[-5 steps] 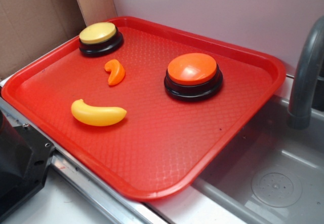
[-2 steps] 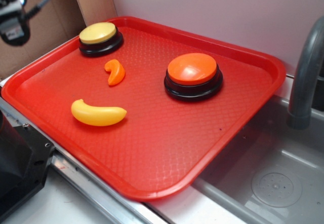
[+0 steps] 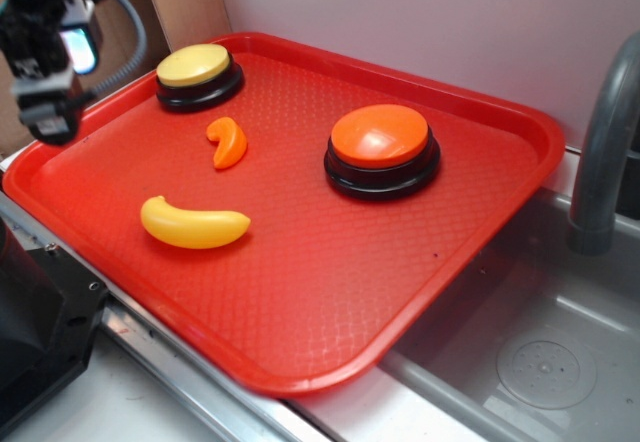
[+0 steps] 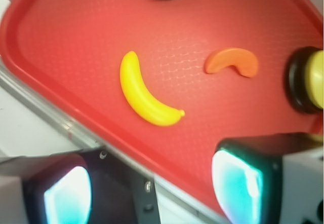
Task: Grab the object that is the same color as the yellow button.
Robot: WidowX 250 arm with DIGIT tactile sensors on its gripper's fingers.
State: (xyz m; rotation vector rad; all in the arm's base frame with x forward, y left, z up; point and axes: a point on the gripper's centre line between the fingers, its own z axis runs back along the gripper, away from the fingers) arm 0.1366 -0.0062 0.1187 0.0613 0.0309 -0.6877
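I see the banana (image 3: 194,224) lying near the tray's (image 3: 300,342) front-left edge, the wedge piece (image 3: 229,142) behind it, the yellow button (image 3: 198,75) in the back-left corner, the larger button (image 3: 381,149) to the right.

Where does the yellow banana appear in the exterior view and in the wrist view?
Exterior: the yellow banana lies on the red tray, left of centre, near the front rim.
Wrist: it lies at picture centre, above the gripper.
Shared landmark: the orange wedge lies between banana and yellow button.
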